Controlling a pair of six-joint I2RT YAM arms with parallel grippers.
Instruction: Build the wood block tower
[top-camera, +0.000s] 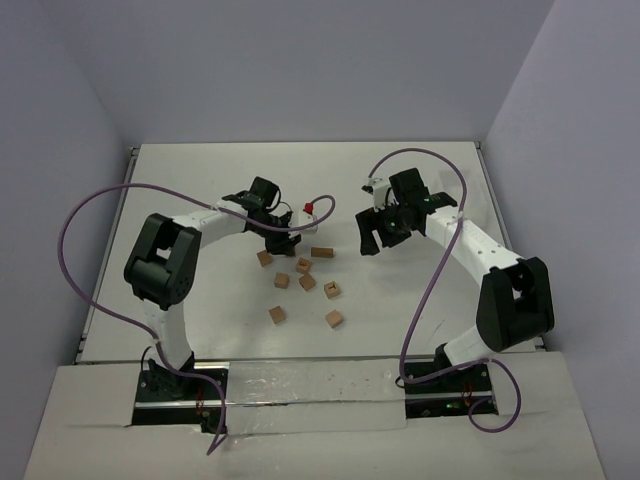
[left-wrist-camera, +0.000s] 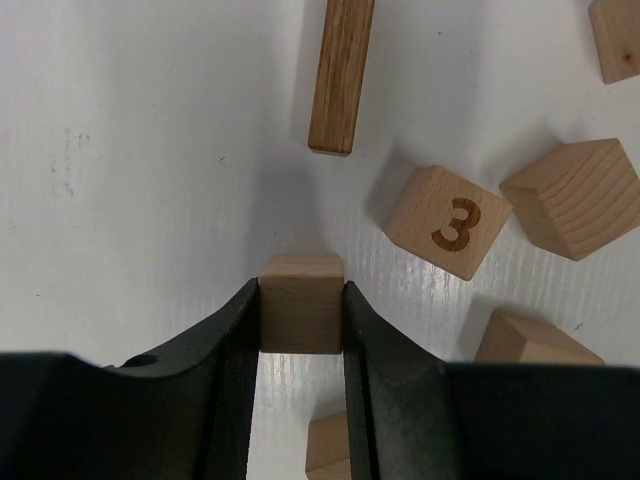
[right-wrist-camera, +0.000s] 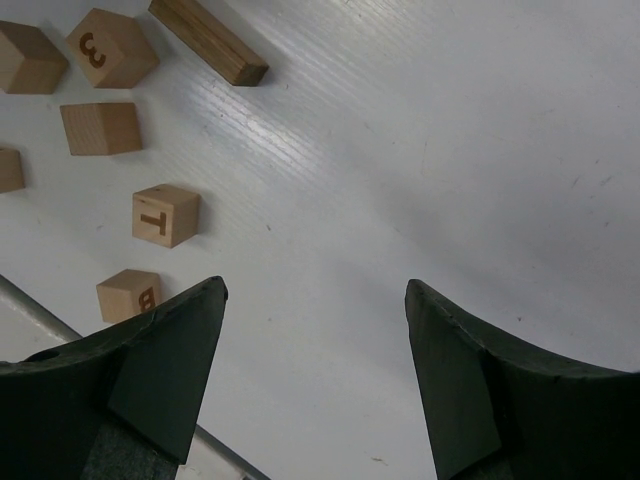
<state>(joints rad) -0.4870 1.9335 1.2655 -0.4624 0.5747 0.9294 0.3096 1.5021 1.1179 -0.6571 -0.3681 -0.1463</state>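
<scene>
Pinching one plain cube (left-wrist-camera: 300, 285) tight in the left gripper (left-wrist-camera: 300, 318), at the far-left edge of the loose wood blocks (top-camera: 307, 282). Holding the right gripper (right-wrist-camera: 315, 290) spread wide and empty over bare table (right-wrist-camera: 450, 120), right of the scatter, loads of room.

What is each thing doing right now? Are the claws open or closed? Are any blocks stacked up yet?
Left gripper: shut on a plain block.
Right gripper: open, holding nothing.
Number 3 block: lying loose, 3 facing up.
T block: lying loose, letter facing up.
Long wooden piece: lying flat.
Tower: not started, no blocks stacked.
</scene>
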